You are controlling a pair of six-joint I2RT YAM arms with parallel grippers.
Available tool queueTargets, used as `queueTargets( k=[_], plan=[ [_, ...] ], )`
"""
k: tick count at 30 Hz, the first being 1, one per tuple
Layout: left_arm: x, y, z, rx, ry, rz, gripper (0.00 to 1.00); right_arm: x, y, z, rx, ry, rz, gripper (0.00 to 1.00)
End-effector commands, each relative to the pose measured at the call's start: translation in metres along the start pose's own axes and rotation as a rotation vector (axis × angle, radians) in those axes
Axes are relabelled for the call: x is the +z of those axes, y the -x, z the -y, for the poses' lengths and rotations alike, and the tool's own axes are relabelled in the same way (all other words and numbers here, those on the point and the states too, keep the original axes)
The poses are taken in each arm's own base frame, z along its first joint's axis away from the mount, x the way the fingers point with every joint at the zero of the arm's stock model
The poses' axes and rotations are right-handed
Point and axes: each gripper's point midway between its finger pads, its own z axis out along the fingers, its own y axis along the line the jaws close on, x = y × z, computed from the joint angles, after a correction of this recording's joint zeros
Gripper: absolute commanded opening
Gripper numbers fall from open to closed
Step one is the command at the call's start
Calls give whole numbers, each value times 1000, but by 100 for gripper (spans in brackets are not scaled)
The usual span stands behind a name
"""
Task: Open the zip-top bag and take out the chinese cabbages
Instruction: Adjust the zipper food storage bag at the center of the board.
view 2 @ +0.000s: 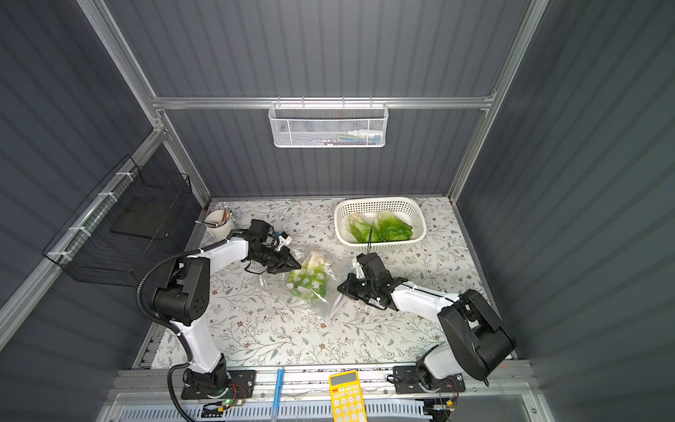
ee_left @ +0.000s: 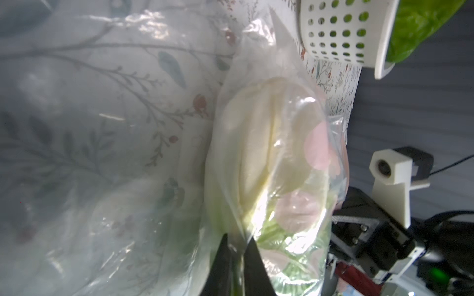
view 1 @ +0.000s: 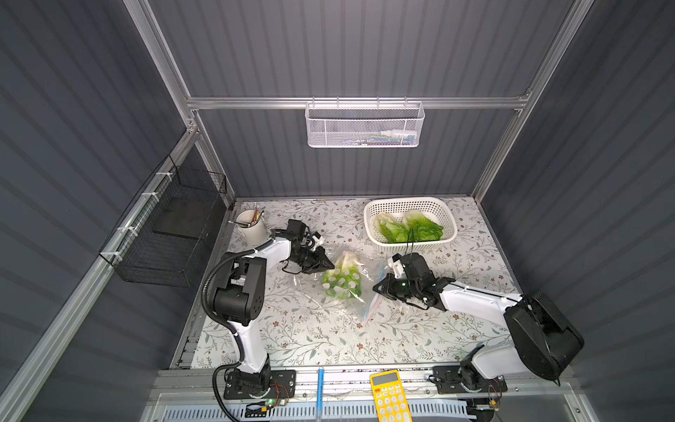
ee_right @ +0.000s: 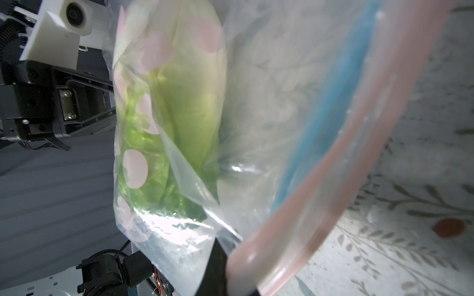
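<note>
The clear zip-top bag [view 1: 365,292] [view 2: 277,288] with pale dots spans between my two grippers at mid-table. One chinese cabbage [view 1: 343,279] [view 2: 310,279] [ee_left: 256,153] [ee_right: 195,102] is inside it, white base toward the back. My left gripper [view 1: 330,265] [view 2: 297,266] [ee_left: 238,239] is shut on the bag's film beside that cabbage. My right gripper [view 1: 376,288] [view 2: 340,288] [ee_right: 228,253] is shut on the bag's edge by the pink and blue zip strip [ee_right: 333,153], which hides one finger. Two more cabbages [view 1: 392,228] [view 1: 423,226] [view 2: 361,228] lie in the white basket [view 1: 369,212] [view 2: 339,215].
A cup of pens [view 1: 251,228] stands at the back left. A yellow calculator [view 1: 390,396] and a blue pen [view 1: 320,387] lie on the front rail. A black wire basket [view 1: 171,234] hangs on the left wall and a white mesh basket [view 1: 363,124] on the back rail.
</note>
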Motion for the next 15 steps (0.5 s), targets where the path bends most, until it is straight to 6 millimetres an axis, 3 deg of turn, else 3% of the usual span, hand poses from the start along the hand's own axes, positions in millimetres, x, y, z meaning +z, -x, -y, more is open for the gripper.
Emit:
queueTargets(
  k=[1,9,11,15],
  plan=[
    [-4,-2,8,11,-28,3,2,0,2,3,-8,-18,-3,0],
    [-18,3,31,70,-74,42,4,1,2,4,-9,-27,-14,0],
    [-19,3,34,78,-86,47,20,0,2,3,-7,-24,-14,0],
    [-15,8,33,65,-93,39,27,-1,4,1,-12,-21,-7,0]
  ],
)
